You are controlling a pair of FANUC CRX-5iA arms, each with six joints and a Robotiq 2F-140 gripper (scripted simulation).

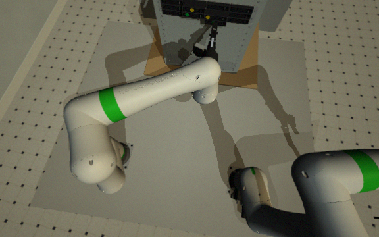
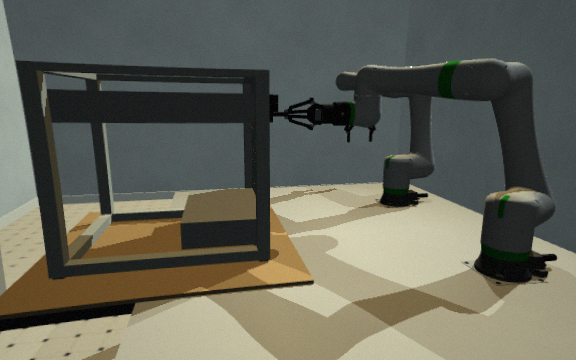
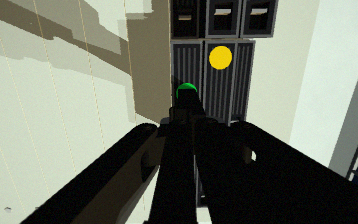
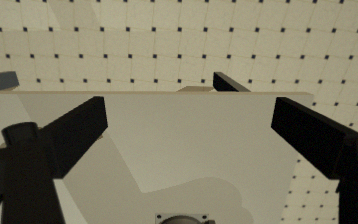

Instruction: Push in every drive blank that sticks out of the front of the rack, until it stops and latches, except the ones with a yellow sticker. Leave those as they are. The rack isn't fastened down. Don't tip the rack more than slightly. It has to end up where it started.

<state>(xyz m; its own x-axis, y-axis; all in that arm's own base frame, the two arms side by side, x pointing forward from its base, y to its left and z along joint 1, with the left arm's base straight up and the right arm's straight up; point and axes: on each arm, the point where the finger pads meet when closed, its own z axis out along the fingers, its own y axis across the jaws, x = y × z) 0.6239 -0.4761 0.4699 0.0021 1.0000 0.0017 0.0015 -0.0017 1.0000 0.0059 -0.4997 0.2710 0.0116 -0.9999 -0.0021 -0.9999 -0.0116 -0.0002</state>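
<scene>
The grey rack (image 1: 173, 43) (image 2: 260, 165) stands upright, with rows of dark drive blanks across its upper front. A dark blank (image 2: 274, 102) sticks out past the front post. Yellow stickers (image 1: 192, 10) (image 1: 207, 17) (image 3: 220, 57) and green stickers (image 1: 187, 14) (image 3: 187, 86) mark some blanks. My left gripper (image 1: 214, 27) (image 2: 274, 114) (image 3: 186, 103) is shut and empty; its tips are at the face of a green-stickered bottom-row blank and partly cover the sticker. Exact contact and the blank's depth are hidden. My right gripper (image 2: 360, 137) (image 4: 189, 112) is open and empty, away from the rack.
The rack stands on a brown board (image 1: 249, 70) (image 2: 158, 287). A box-shaped block (image 2: 218, 235) sits low inside it. The left forearm (image 1: 156, 83) crosses in front of the rack. The right arm (image 1: 328, 178) is folded off toward the lower right.
</scene>
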